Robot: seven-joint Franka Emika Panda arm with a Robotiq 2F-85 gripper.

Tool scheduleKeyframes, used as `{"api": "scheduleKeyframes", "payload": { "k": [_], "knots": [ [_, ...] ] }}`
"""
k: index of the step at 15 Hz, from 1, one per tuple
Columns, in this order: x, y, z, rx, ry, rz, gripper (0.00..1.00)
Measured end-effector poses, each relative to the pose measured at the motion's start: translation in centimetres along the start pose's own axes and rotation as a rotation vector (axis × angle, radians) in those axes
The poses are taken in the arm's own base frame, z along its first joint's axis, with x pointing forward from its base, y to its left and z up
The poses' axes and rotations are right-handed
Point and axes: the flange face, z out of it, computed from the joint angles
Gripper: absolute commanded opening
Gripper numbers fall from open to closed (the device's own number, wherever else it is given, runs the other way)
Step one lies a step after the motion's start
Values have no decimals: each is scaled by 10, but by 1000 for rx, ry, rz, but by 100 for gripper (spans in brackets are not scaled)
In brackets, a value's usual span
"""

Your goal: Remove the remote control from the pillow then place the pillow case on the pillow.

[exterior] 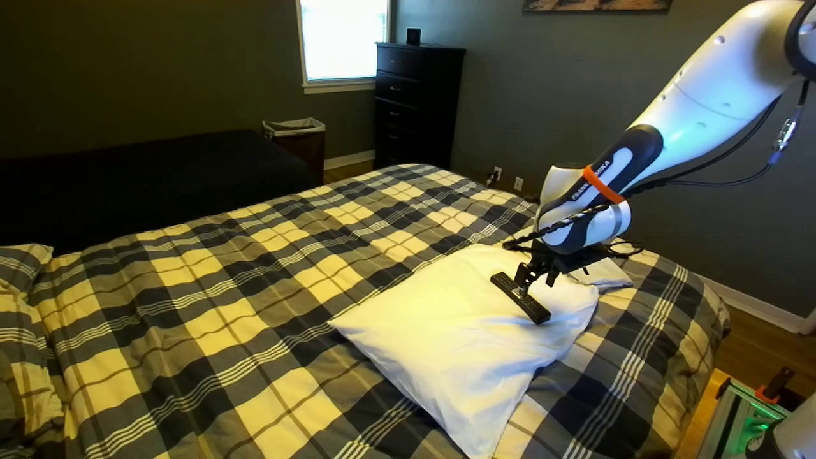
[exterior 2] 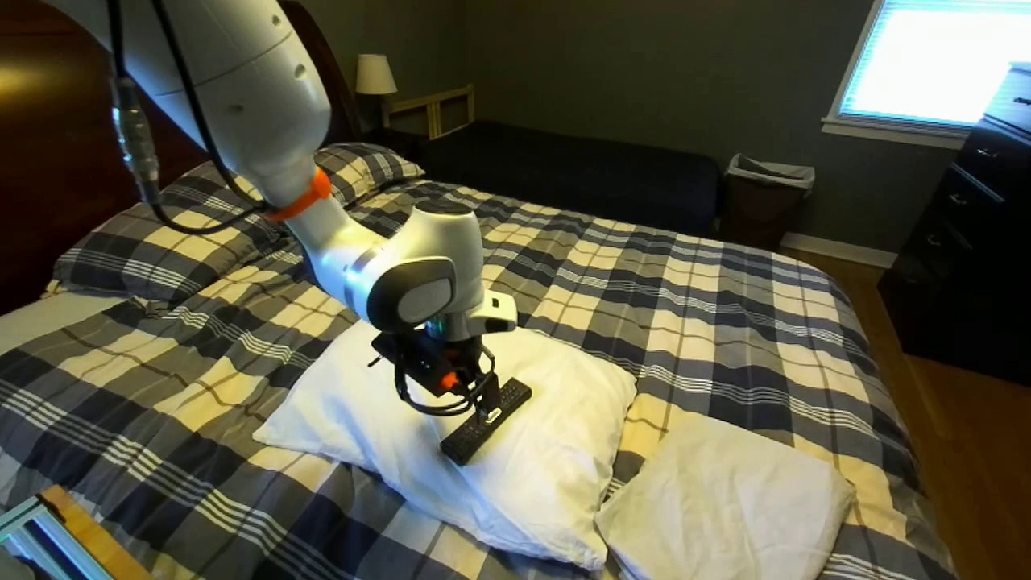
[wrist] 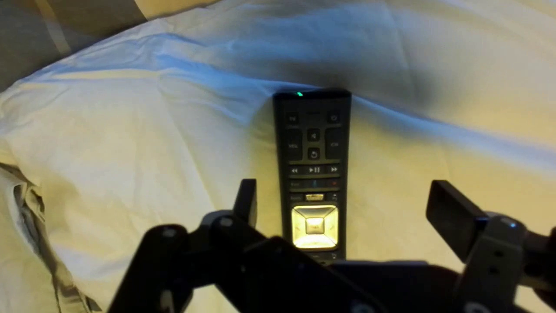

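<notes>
The black remote control (exterior: 534,310) lies on the white pillow (exterior: 433,325). In the other exterior picture the remote control (exterior 2: 467,441) also rests on the pillow (exterior 2: 556,459). My gripper (exterior: 537,280) is just above the remote control. In the wrist view my gripper (wrist: 345,195) is open, with its fingers on either side of the remote control (wrist: 313,174). The remote is nearer the left finger, and its lower end is hidden behind the gripper. The off-white folded pillow case (exterior 2: 729,499) lies on the bed beside the pillow. It is partly hidden behind the pillow in an exterior view (exterior: 602,274).
The plaid bedspread (exterior: 255,306) lies under everything. Plaid pillows (exterior 2: 177,234) lie at the head of the bed. A dark dresser (exterior: 417,102) and a bin (exterior 2: 765,197) stand beyond the bed. A cable loop (exterior 2: 439,411) hangs by the gripper.
</notes>
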Motion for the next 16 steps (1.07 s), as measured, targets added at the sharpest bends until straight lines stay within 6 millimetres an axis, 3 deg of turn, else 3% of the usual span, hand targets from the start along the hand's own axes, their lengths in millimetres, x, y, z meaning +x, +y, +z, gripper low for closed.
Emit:
{"api": "scheduleKeyframes", "payload": {
  "k": [9, 10, 11, 16],
  "knots": [
    [28, 9, 42, 30, -11, 60, 100],
    [30, 9, 44, 34, -11, 63, 75],
    [33, 8, 46, 38, -10, 66, 74],
    [41, 7, 54, 47, -9, 76, 36]
  ]
}}
